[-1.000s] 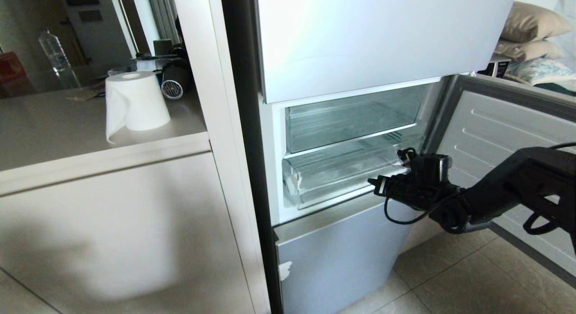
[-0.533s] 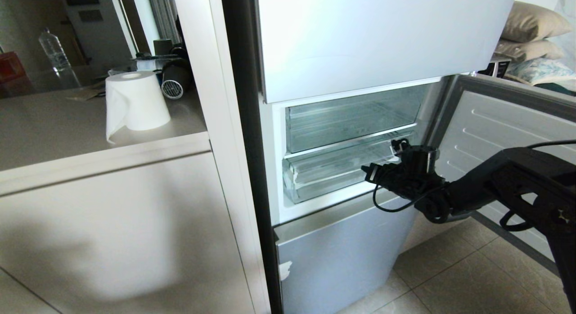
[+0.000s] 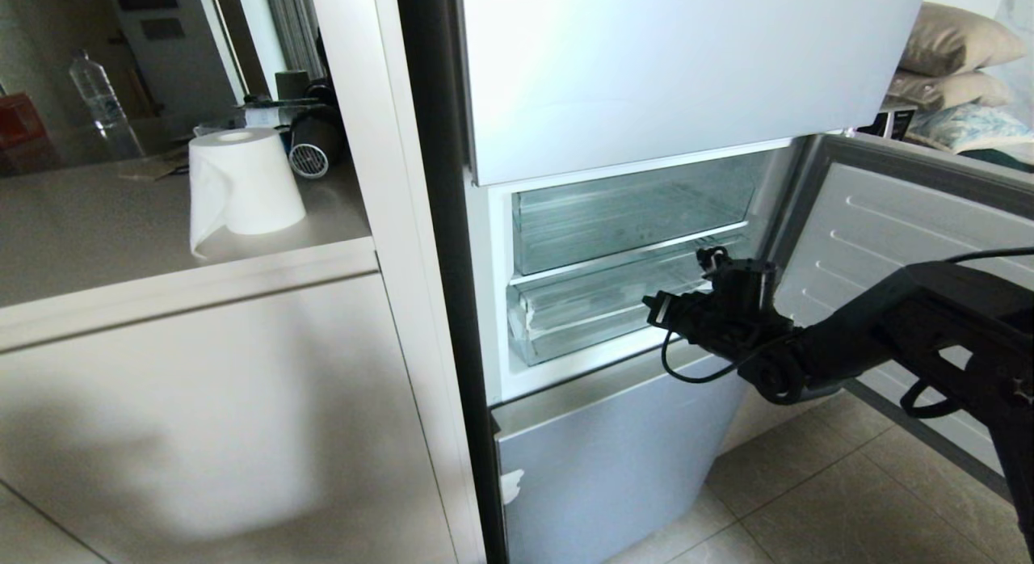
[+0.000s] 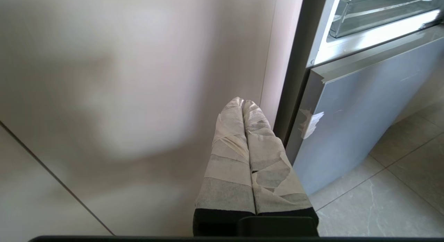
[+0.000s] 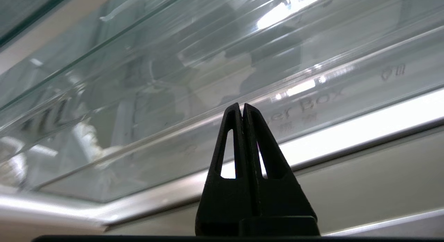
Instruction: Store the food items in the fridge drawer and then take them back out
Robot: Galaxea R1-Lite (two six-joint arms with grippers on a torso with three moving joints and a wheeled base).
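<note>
The fridge drawer (image 3: 598,317) is sitting nearly closed, no food showing, as the right gripper (image 3: 656,309), fingers pressed together empty, is nosing at its front lip.

The head view looks forward and down from above at the open fridge (image 3: 646,225), centre frame, counter at left. The left wrist view sits low, facing the cabinet side, with the clear drawer (image 4: 378,13) in its upper right corner. The right wrist view presses close under that drawer (image 5: 222,72), which all three views share.
</note>
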